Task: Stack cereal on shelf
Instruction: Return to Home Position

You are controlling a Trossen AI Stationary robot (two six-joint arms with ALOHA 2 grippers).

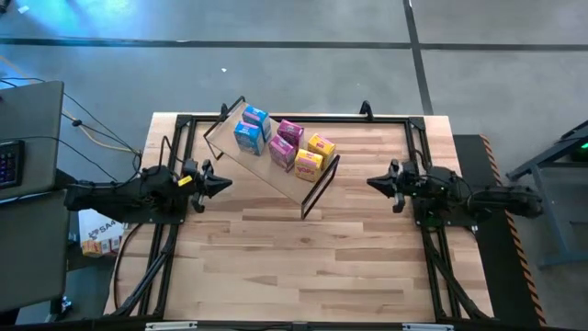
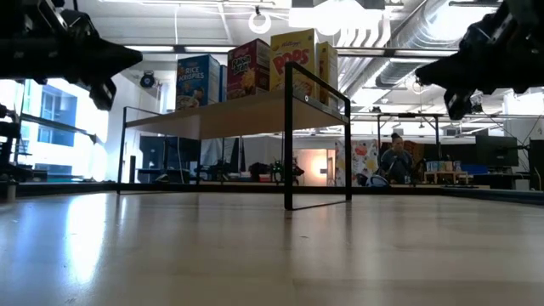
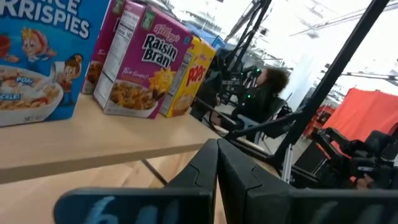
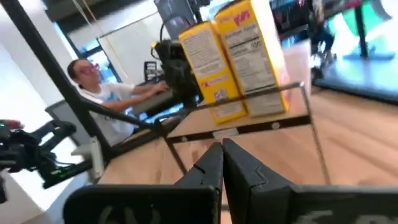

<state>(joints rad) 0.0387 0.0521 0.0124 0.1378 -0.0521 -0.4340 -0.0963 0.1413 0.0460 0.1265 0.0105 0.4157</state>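
Cereal [image 1: 280, 142], six boxes, stands on the shelf [image 1: 266, 171]; left gripper [image 1: 216, 184] at 9 o'clock, right gripper [image 1: 375, 182] at 3, jaws together; only homing remains.

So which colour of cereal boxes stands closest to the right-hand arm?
The yellow pair, at the shelf end nearest the right gripper; pink stands mid-shelf, blue at the far end.

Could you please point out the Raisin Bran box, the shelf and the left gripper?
Raisin Bran box [image 3: 148, 68]: left wrist view, front face.
shelf [image 2: 229, 117]: low view, board's near edge.
left gripper [image 1: 223, 185]: high view, between the fingertips.
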